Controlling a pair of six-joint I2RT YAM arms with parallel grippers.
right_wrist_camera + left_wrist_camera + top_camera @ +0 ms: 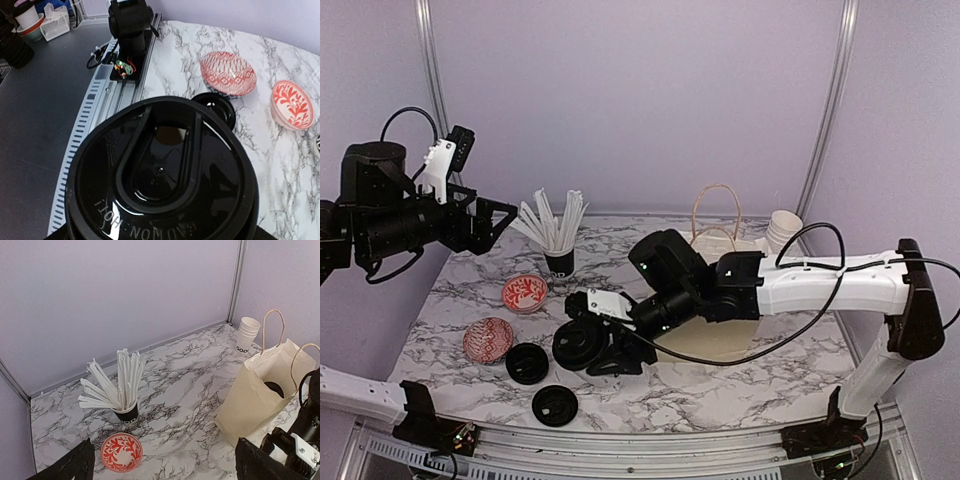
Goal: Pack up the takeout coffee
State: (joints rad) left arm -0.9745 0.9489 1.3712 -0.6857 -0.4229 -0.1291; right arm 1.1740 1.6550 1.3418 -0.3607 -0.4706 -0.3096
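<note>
Black lid (160, 175) fills the right wrist view, face-on, its lettering upside down. The right gripper (604, 348) looks clenched on its rim, well above the table (720, 400) at 7 o'clock from centre. Top view: a pale shape just under that lid is likely its cup (605, 369); I can't tell whether the lid is seated. Loose lids (527, 362) lie flat at 8 o'clock of the held one. Bag (255, 395) stands open at 2 o'clock of the grip, apart from it; something dark and round shows inside its mouth, too unclear to name. Spare cups (783, 230) are stacked at 3 o'clock of the bag. Left gripper (165, 467) hangs high at 10 o'clock, jaws spread wide, nothing between. Judgement: this is capping or lifting one coffee, with bagging not yet done. The next move calls for a level lift, clearing the handles, then lowering the cup upright into the bag.
</note>
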